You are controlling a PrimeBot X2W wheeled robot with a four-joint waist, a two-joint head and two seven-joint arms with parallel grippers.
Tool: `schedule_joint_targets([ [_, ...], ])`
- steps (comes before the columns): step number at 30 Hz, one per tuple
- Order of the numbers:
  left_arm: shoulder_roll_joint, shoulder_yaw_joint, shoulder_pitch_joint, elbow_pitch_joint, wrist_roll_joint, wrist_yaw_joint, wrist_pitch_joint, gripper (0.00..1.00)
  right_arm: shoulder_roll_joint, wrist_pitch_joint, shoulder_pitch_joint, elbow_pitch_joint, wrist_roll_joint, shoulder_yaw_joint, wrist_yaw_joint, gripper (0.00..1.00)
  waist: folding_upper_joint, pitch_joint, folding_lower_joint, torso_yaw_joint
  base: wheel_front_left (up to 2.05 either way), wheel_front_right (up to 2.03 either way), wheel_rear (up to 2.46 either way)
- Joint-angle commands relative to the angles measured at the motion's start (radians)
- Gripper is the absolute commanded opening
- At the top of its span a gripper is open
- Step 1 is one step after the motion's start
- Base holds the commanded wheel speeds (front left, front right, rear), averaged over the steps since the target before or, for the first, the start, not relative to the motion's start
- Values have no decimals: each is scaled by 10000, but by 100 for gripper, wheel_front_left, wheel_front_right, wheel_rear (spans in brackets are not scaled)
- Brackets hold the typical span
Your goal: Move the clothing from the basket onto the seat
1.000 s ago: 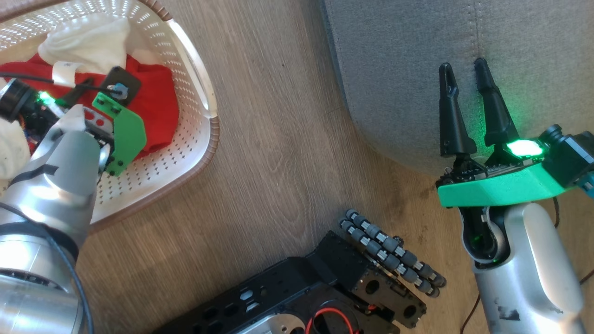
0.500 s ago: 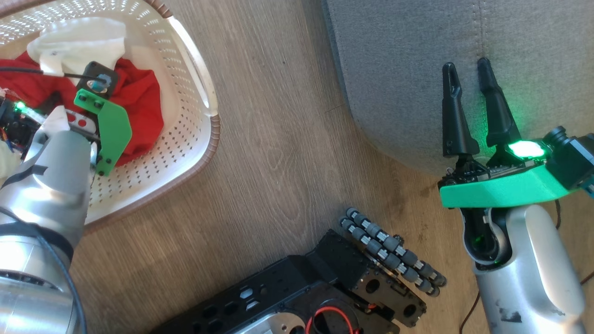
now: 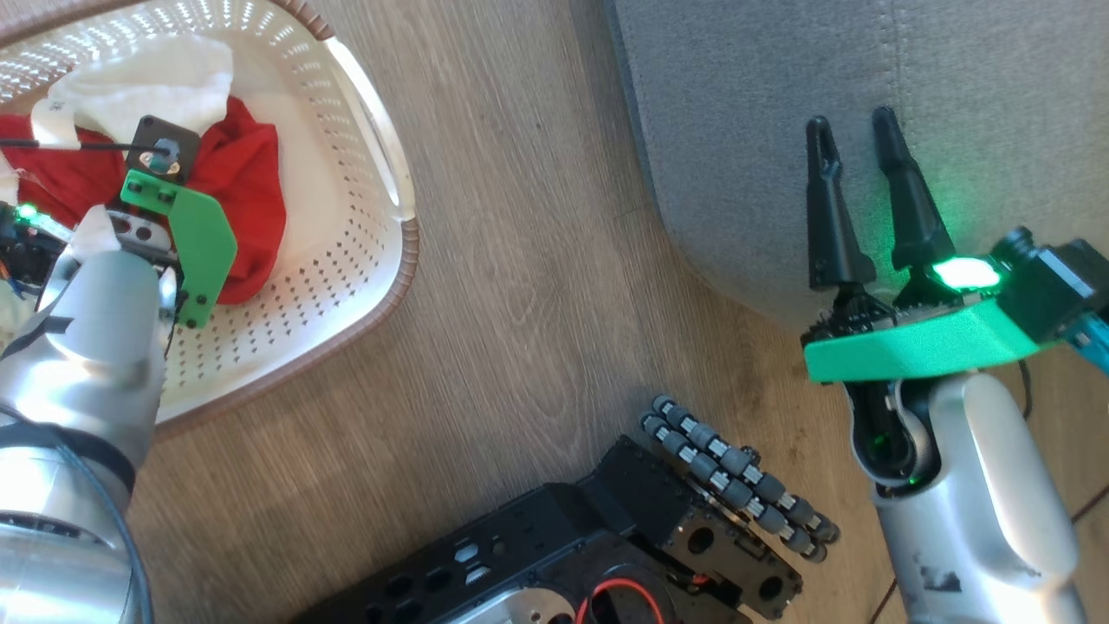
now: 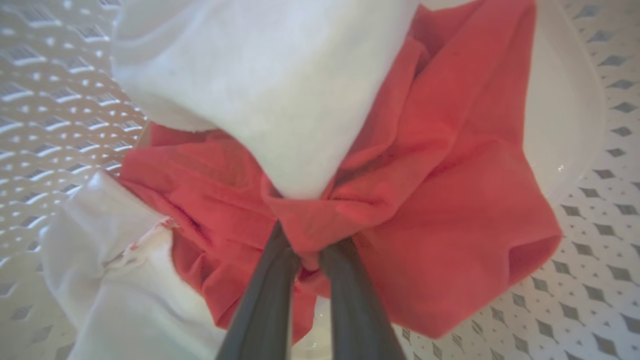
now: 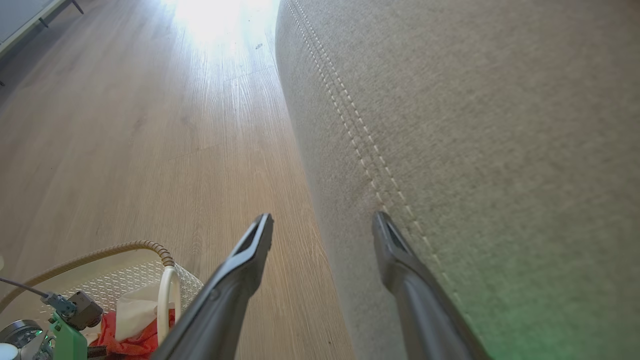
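- Left gripper (image 4: 310, 250) is down inside the basket (image 3: 404, 260), its two dark fingers (image 4: 265, 300) nearly together and pinching a bunched fold of red fabric: clenched on the clothing (image 4: 450, 200).
- The clothing sits in the basket as a crumpled red heap. A white part (image 4: 270, 90) lies over its top, and another white piece (image 4: 110, 260) lies at the lower left of the left wrist view.
- In the head view, the left wrist's green bracket (image 3: 201, 247) covers the fingers, with red cloth showing around and beyond it.
- The basket stands on the wooden floor (image 3: 520, 303) at the upper left of the head view, well apart from the seat (image 3: 736, 104).
- Right gripper (image 3: 849, 121) is released, with its fingers spread and nothing between them.
- Its fingertips are over the rounded edge of the seat, beside the double line of light stitching (image 5: 350, 125). Contact with the fabric cannot be told.
- The seat is grey and fills the upper right of the head view.
- The robot's black base (image 3: 606, 555) with grey rollers (image 3: 736, 477) is at the bottom centre, on the floor between the basket and the seat.
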Motion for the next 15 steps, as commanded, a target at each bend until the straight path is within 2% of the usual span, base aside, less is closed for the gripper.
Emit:
schedule_joint_targets([
  [1, 195, 228, 424, -89, -77, 127, -185, 0, -120, 16, 145, -130, -55, 143, -76, 100, -1, -129, 0, 7, 0, 0, 0],
  [8, -511, 501, 1110, -89, -629, 259, -1243, 0, -156, 16, 181, 24, -425, -219, -76, 100, -1, -1477, 0, 726, 0, 0, 0],
  [15, -1044, 551, 2108, -89, -979, 127, -2231, 0, -275, 16, 536, 189, -565, -383, -76, 100, -1, -3304, 0, 1420, 0, 0, 0],
])
